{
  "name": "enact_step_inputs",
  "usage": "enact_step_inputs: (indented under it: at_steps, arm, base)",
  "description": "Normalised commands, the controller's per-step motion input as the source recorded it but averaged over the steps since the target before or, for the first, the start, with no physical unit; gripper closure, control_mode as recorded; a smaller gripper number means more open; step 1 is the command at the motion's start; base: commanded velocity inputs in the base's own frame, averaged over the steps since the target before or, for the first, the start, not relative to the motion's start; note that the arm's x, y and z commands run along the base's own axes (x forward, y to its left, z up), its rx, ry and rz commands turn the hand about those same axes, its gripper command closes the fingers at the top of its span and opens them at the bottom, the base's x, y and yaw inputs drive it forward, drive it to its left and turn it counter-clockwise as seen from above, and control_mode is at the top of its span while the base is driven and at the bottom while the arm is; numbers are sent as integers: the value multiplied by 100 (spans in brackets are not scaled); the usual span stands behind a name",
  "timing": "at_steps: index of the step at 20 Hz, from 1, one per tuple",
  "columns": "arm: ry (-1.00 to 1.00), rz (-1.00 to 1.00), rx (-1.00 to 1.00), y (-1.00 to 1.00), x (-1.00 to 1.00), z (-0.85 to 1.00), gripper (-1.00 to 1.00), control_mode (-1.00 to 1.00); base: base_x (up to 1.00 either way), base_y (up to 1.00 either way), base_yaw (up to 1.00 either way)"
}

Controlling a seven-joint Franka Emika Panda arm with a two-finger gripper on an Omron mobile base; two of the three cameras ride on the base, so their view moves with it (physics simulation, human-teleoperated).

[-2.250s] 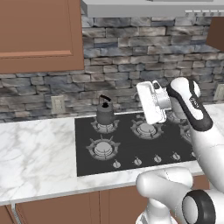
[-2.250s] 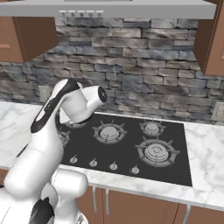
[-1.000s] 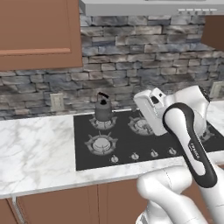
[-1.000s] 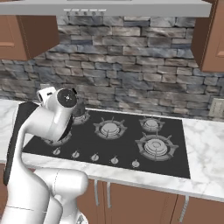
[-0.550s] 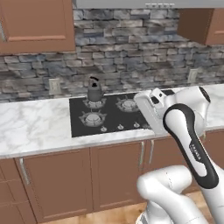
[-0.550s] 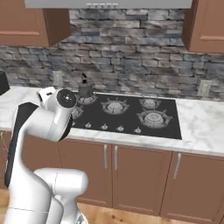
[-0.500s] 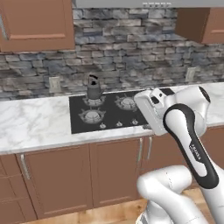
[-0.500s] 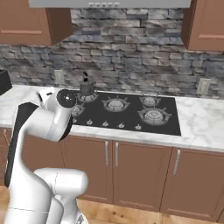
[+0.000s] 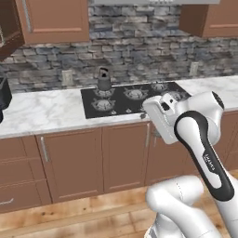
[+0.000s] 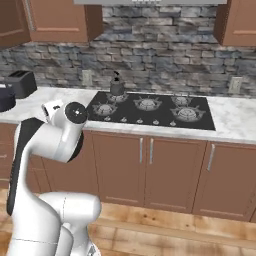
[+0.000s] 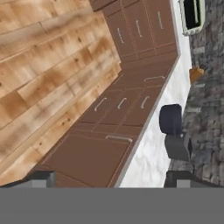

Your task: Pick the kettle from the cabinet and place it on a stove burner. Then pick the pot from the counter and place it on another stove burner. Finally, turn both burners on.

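The white marble bench (image 9: 51,111) with grey veins runs the width of the kitchen over brown wooden drawers and doors (image 10: 170,170), with a grey stone-block wall (image 9: 135,44) behind it and pale wooden floorboards (image 11: 39,65) below. Set into the bench is the black glass cooktop (image 10: 150,111) with round grey metal burners (image 10: 148,104) and a row of small knobs along its front edge. Brown wooden wall cabinets (image 9: 53,21) hang above the bench; at the far left edge of the left base view a darker cabinet door (image 9: 8,32) appears to stand out at an angle.

The small dark grey metal kettle (image 9: 103,80) with its black handle stands upright on the rear left burner, well apart from the jaws. In the hand view the wide, round dark blue-black pot (image 11: 171,119) sits on the bench just beside a boxy black toaster (image 11: 178,147), the 2 apparently a little apart; the same toaster (image 10: 20,82) shows at the left end of the bench in the right base view, with the pot (image 10: 6,97) cut by the frame edge in front of it.

The white arm's gripper (image 9: 160,118) hangs in front of the bench's edge, off the cooktop. Its jaws are spread wide and hold nothing, both dark tips standing far apart at the bottom of the hand view, the pot and toaster lying beyond the right tip.
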Motion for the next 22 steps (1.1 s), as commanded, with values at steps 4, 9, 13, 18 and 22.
enact_step_inputs:
  at_steps: [4, 9, 13, 18, 22]
  arm:
    - [0, 0, 0, 0, 0, 0, -100, 100]
    - [0, 0, 0, 0, 0, 0, -100, 100]
    - [0, 0, 0, 0, 0, 0, -100, 100]
    - [0, 0, 0, 0, 0, 0, -100, 100]
    - [0, 0, 0, 0, 0, 0, -100, 100]
  base:
    - [-48, 80, -8]
    - [-45, 84, -10]
    - [-42, 89, -12]
    - [-33, 97, -16]
    - [-16, 97, -17]
